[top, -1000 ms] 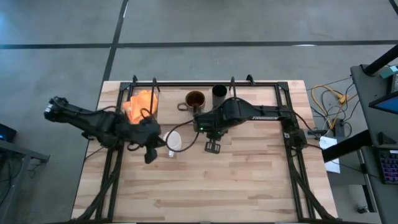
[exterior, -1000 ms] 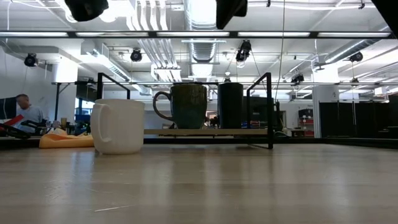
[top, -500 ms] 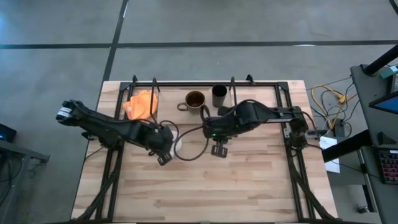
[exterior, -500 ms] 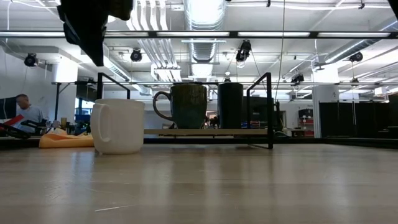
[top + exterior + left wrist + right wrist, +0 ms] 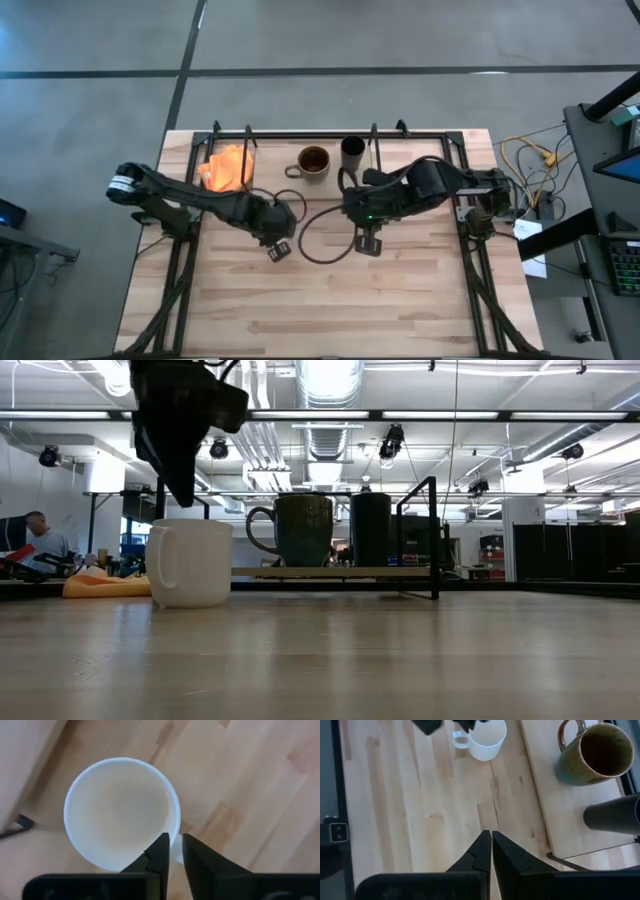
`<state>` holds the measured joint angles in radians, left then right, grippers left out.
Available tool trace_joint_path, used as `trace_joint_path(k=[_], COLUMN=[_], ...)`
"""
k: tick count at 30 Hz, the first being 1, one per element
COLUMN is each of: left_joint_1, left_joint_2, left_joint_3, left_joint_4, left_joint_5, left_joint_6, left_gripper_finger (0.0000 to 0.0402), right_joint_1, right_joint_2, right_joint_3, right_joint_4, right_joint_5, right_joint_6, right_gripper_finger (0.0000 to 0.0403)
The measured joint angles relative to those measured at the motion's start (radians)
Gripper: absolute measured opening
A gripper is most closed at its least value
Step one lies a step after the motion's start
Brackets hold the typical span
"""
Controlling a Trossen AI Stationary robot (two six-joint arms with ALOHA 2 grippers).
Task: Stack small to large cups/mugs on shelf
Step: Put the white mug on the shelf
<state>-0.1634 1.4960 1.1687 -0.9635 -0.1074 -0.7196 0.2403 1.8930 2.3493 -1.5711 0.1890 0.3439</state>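
The white mug (image 5: 190, 563) stands upright on its base on the tabletop, in front of the shelf (image 5: 555, 810); it also shows in the left wrist view (image 5: 120, 812) and the right wrist view (image 5: 487, 740). My left gripper (image 5: 175, 840) hovers just above its rim (image 5: 188, 495), fingers pointing down and open only by a narrow gap over the handle side; in the high view (image 5: 279, 250) it hides the mug. The brown mug (image 5: 314, 160) and the black cup (image 5: 353, 152) stand side by side on the shelf. My right gripper (image 5: 366, 245) is shut and empty above the table's middle (image 5: 491, 837).
An orange cloth (image 5: 228, 167) lies at the shelf's left end. Black metal rods (image 5: 432, 540) frame the shelf. A black cable (image 5: 320, 245) loops over the table between the two arms. Bare planks lie toward the near edge (image 5: 330, 310).
My left gripper has gone toward the table's right edge and down until it stands over the white mug. My right gripper has drawn toward the right and a little toward the near edge. The three vessels have stayed in place.
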Motion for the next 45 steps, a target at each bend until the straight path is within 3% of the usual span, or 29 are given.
trace_joint_path(k=[4, 9, 23, 45], left_joint_1=[0.032, 0.049, 0.112, 0.158], left_joint_2=[-0.005, 0.003, 0.118, 0.141], left_joint_3=[0.022, 0.069, 0.077, 0.065], left_joint_4=[0.014, 0.040, 0.065, 0.066], left_joint_5=[0.029, 0.031, 0.047, 0.048], left_joint_6=[-0.127, -0.140, -0.244, -0.269], left_gripper_finger=[0.0073, 0.0096, 0.0098, 0.0096], right_joint_1=[0.016, 0.024, 0.024, 0.024], right_joint_2=[-0.006, -0.006, -0.006, -0.006], right_joint_3=[0.000, -0.001, -0.001, -0.001], right_joint_4=[0.000, 0.000, 0.000, 0.000], right_joint_5=[0.024, 0.050, 0.050, 0.050], right_joint_6=[-0.005, -0.045, -0.118, -0.166], right_gripper_finger=[0.0009, 0.0009, 0.0009, 0.0009])
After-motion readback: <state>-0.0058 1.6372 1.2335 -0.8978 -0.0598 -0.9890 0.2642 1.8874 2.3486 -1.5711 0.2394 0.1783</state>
